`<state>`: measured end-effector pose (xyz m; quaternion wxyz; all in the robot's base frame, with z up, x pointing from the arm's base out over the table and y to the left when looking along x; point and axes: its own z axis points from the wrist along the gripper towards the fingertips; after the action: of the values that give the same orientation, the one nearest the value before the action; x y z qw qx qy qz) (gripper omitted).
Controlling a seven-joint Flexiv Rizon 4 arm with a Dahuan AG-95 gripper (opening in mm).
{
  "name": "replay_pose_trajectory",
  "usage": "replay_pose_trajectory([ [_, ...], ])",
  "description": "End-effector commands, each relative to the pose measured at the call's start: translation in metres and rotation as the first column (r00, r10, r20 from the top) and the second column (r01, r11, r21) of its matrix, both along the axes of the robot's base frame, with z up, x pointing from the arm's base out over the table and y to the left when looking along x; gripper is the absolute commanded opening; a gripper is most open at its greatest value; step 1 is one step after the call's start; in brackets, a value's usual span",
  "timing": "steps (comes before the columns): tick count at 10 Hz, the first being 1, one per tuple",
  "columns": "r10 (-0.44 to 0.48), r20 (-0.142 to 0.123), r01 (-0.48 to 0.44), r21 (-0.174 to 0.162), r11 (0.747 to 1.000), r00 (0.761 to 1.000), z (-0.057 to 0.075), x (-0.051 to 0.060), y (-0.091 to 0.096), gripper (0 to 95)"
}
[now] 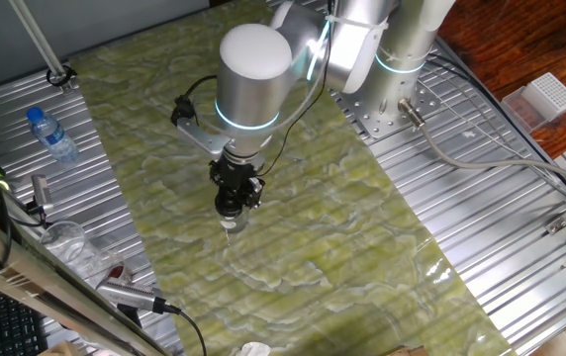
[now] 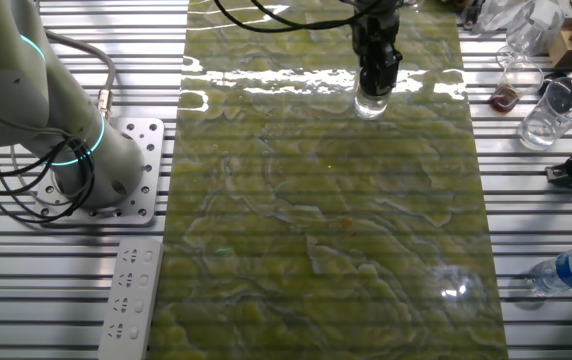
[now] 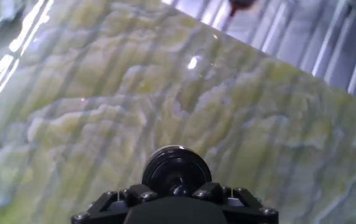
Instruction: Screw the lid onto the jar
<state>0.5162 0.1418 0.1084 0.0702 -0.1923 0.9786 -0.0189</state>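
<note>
Your gripper (image 2: 376, 82): closed on the lid (image 3: 177, 171), directly atop the jar (image 2: 371, 104). Jar: held upright above the green mat (image 2: 326, 200), near one short edge, midway across.

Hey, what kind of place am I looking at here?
Probably a robotics lab test bench. A robot arm is bolted to a ribbed metal table, a green marbled mat covers the work area, and a power strip and loose cables lie at the edges.
</note>
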Motion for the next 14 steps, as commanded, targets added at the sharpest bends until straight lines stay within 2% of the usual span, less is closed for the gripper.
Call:
replay_pose_trajectory([
  [1, -0.015, -0.028, 0.015, -0.026, 1.0, 0.999, 0.0035, 0.0003, -0.0003, 38.0],
  [3, -0.009, -0.032, 0.008, -0.028, 1.0, 0.999, 0.0038, 0.0001, -0.0003, 38.0],
  [8, -0.046, -0.067, 0.045, -0.02, 0.999, 0.997, 0.0062, 0.0006, -0.0007, 38.0],
  [11, -0.061, -0.094, 0.059, -0.025, 0.998, 0.994, 0.011, 0.0053, -0.0002, 38.0],
  [14, -0.08, -0.105, 0.077, -0.031, 0.997, 0.991, 0.0095, 0.0069, 0.0038, 38.0],
])
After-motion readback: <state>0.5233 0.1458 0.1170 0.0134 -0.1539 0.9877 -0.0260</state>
